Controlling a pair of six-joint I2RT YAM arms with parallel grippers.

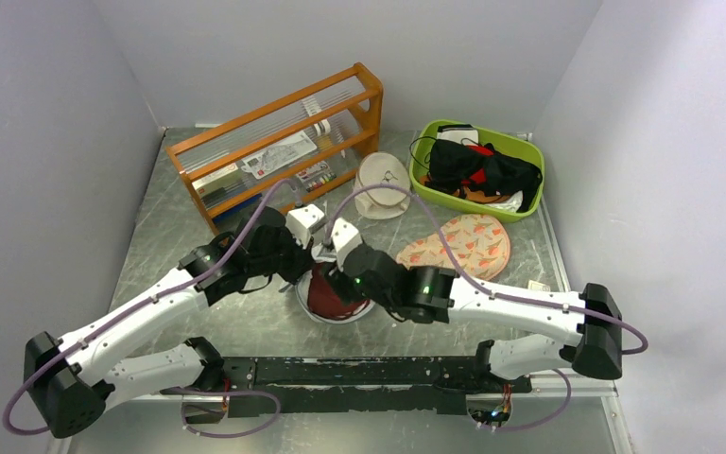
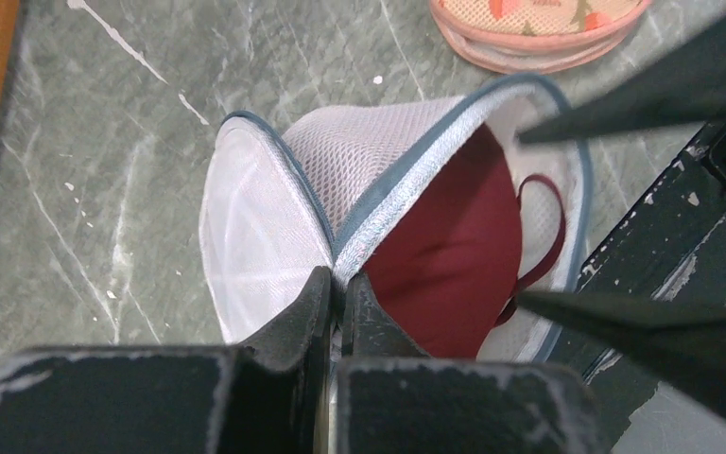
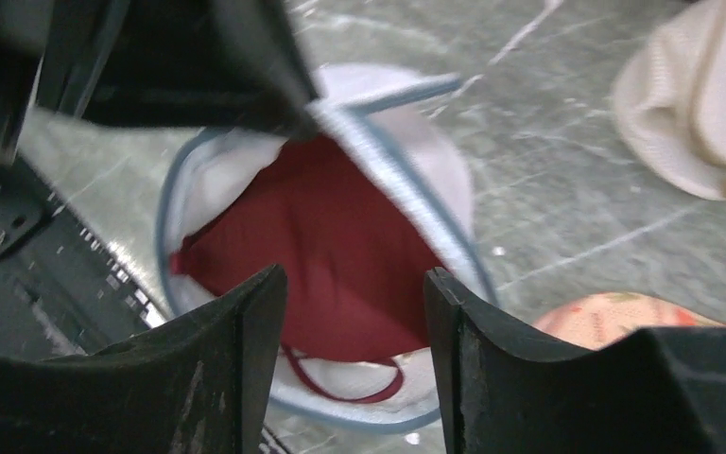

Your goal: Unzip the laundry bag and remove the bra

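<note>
Nearest the lens, the left gripper (image 2: pixel 337 293) is clamped on the grey-blue zip edge of the laundry bag (image 2: pixel 265 227). It lifts the mesh flap so the mouth gapes and the maroon bra (image 2: pixel 444 246) inside lies exposed. The right gripper (image 3: pixel 354 276) hangs just over that opening, jaws spread wide and empty, apparently ready to pinch the bra while the bag is steadied on the table (image 1: pixel 161 227).

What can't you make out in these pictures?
- Left wrist view: the left tool hides the near edges of the laundry bag and bra; no zip pull shows.
- Top view: both arms cover most of the bag.
- Right wrist view: blurred throughout.
- Green basket: contents tangled, too small.
</note>
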